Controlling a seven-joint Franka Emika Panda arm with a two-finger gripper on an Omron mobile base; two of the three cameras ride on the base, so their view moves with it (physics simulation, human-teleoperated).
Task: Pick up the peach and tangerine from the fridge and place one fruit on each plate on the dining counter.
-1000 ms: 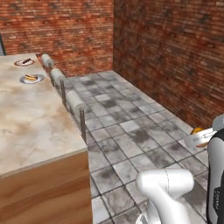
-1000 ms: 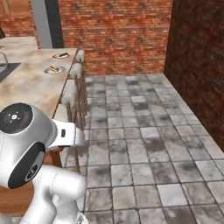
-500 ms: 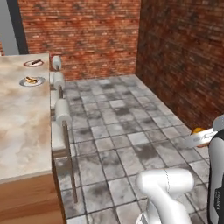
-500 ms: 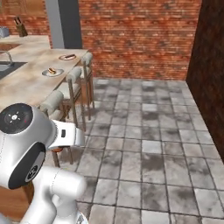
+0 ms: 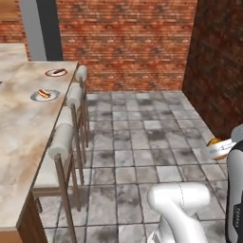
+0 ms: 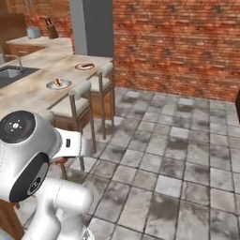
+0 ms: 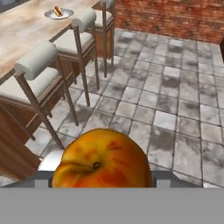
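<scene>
My gripper is at the right edge of the left base view, shut on the peach. In the hand view the peach is a large orange-red and yellow fruit that hides the fingertips. The dining counter runs along the left. Two plates with reddish-brown food sit on it, a nearer plate and a farther plate. They show again as the nearer plate and the farther plate. The nearer plate lies far ahead of the hand. The tall grey fridge stands beyond the counter's end. The tangerine is out of view.
Several padded stools line the counter's floor side, between me and the top. A dark sink is set into the counter. Open grey tiled floor stretches to the brick walls behind and to the right.
The whole picture has swung, so the camera has moved: counter, stools and plates now lie more squarely ahead on the left. The peach stays in the shut gripper.
</scene>
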